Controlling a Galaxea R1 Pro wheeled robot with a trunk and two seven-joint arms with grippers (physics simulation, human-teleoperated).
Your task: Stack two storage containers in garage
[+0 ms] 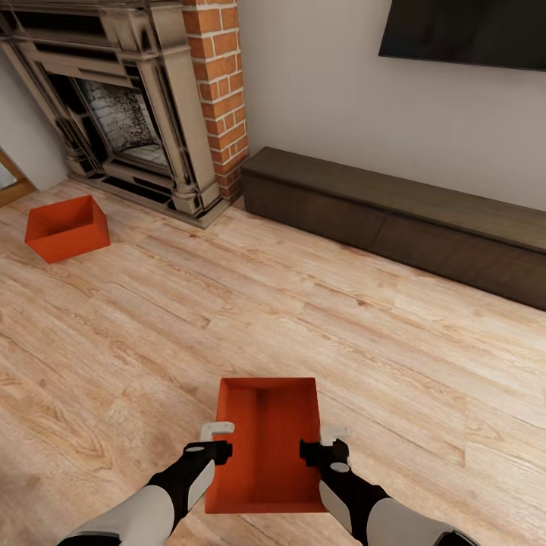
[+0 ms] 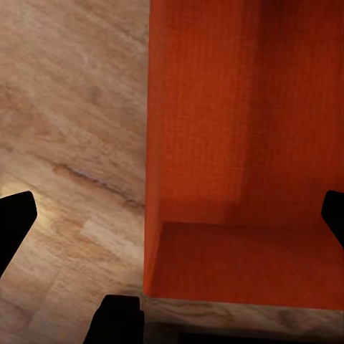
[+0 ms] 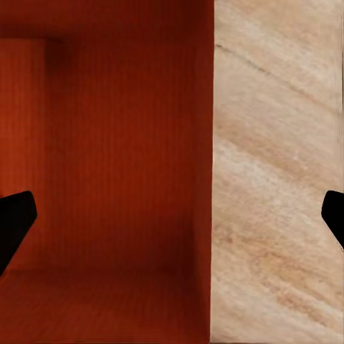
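While the far container (image 1: 67,227) sits on the wood floor (image 1: 318,326) at the left, just in front of the dark fireplace (image 1: 114,106) and well apart from the robot, the near container (image 1: 267,444) lies on the same planks between the two arms. Beside the fireplace rises a red brick chimney (image 1: 220,91), and rightward a long low bench (image 1: 409,220) runs along the wall under a black TV (image 1: 462,30).

At the near bin, the left gripper (image 1: 218,440) is spread wide, its fingers straddling the bin's left wall (one dark tip over the floor, one over the orange interior, as the left wrist view shows). The right gripper (image 1: 326,444) is likewise spread across the right wall, one finger inside, one outside. Neither pair of jaws has closed onto the wall.
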